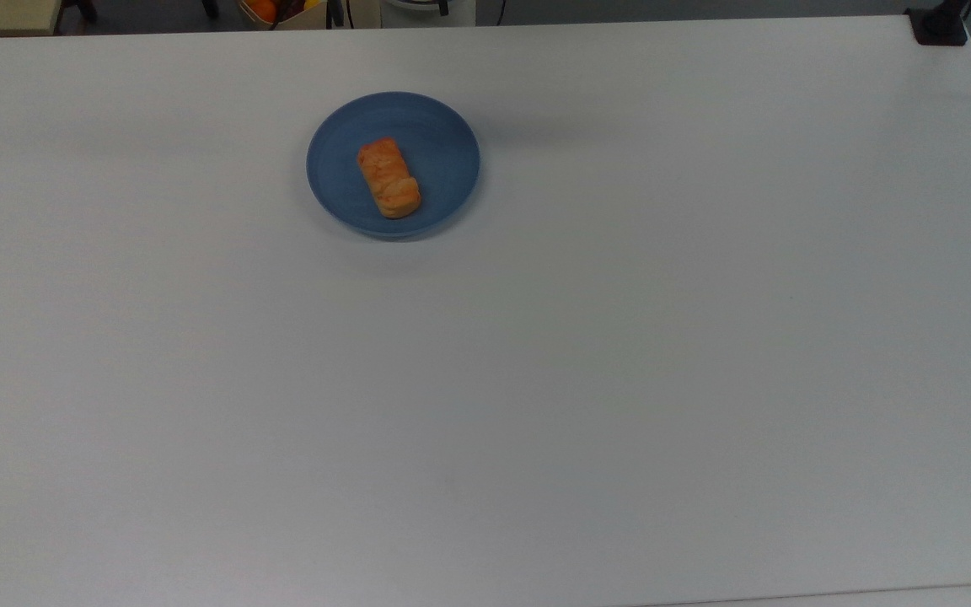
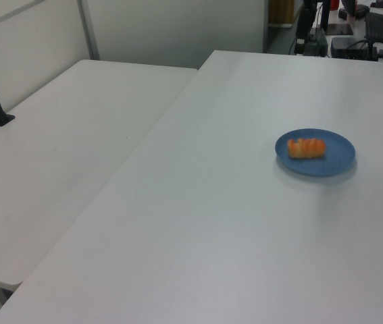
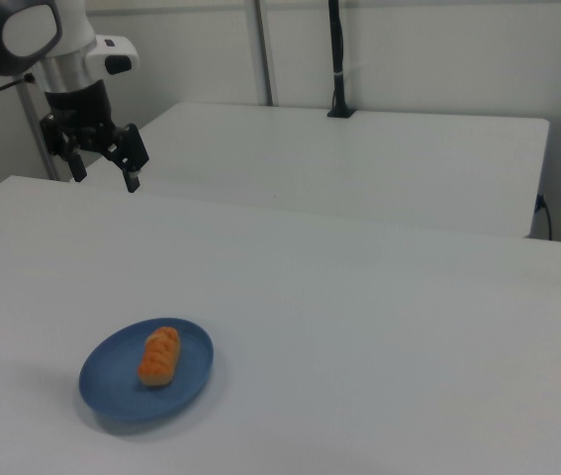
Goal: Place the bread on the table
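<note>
Up in the right view's top left corner, the gripper (image 3: 105,170) hangs high above the table (image 3: 379,327), fingers spread apart with nothing between them. It sits well away from the action, up and toward the far edge from the plate (image 3: 112,388).

And there's the target: the bread (image 3: 159,355) lies on the plate, a little off centre, long axis running roughly front to back in the right view. From the top view the bread (image 1: 388,178) sits slightly toward the top view's left of the plate (image 1: 443,143), angled a touch. In the left view the bread (image 2: 306,147) lies crosswise on the plate (image 2: 336,158), toward the left view's left side.

So nothing's started. The roll is on the dish, and bare table (image 1: 620,379) stretches wide on most sides for a drop spot.

How will it handle? Judging by looks, light and soft, with a lumpy glazed crust that may be a bit slick. Squeeze hard and it likely dents; squeeze lightly and it could slip. Best bet looks like a grab across the short width at the middle, fingers straddling the long sides, coming straight down.

One thing to watch: the plate rim is shallow, but a low approach might nudge the dish rather than the roll.
</note>
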